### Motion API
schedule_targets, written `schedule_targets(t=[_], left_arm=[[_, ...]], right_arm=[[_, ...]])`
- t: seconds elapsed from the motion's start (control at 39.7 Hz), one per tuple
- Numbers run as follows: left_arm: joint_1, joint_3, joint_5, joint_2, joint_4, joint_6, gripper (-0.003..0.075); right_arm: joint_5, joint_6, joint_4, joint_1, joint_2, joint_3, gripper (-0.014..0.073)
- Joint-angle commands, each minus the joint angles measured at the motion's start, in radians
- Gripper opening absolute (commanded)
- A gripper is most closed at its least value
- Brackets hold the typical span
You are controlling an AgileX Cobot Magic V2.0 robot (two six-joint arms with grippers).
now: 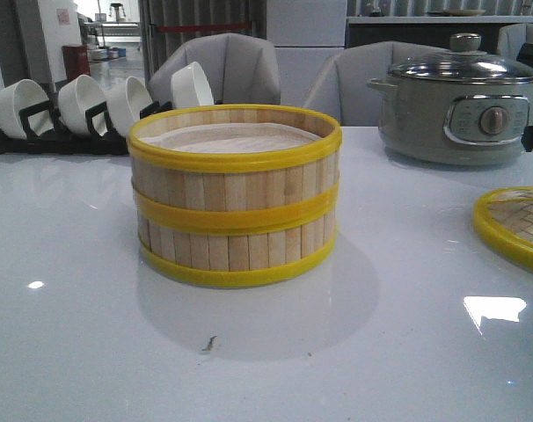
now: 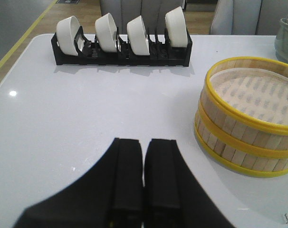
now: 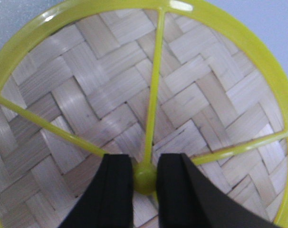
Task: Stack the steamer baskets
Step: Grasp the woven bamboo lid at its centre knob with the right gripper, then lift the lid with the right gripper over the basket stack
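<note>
Right gripper (image 3: pixel 145 176) stood over the woven bamboo lid (image 3: pixel 110 95), its two black fingers (image 3: pixel 116 190) closed against either side of the small yellow knob (image 3: pixel 145 178) at the lid's centre, where the yellow spokes met. Left gripper (image 2: pixel 143 178) hung above bare table with its fingers pressed together and nothing between them.

Front view: the two steamer baskets (image 1: pixel 235 207) stood stacked, one directly on the other, near the middle of the white table (image 1: pixel 73 334); the yellow rims met in a band halfway up the stack, and a white liner showed inside the upper basket. The lid lay flat at about 3 o'clock from the stack, well apart from it, cut off by the frame edge. A grey electric pot (image 1: pixel 460 110) with a glass lid stood at about 1 o'clock. A black rack (image 1: pixel 38 136) holding four white bowls (image 1: pixel 192 85) on edge stood at about 10 o'clock, along the far edge of the table.
</note>
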Motion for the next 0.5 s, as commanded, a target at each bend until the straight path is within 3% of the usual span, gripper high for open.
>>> schedule_targets(t=[0.0, 0.2, 0.48], left_arm=[[-0.004, -0.029, -0.092, 0.008, 0.003, -0.012, 0.0083], [-0.004, -0.029, -0.092, 0.008, 0.003, -0.012, 0.0083], [-0.004, -0.029, -0.092, 0.008, 0.003, -0.012, 0.0083]], right_arm=[[0.017, -0.005, -0.003, 0.022, -0.088, -0.074, 0.0036], [0.119, -0.005, 0.001, 0.117, -0.139, -0.243, 0.0036], [0.23, -0.015, 0.027, 0.35, -0.116, -0.565, 0.0036]])
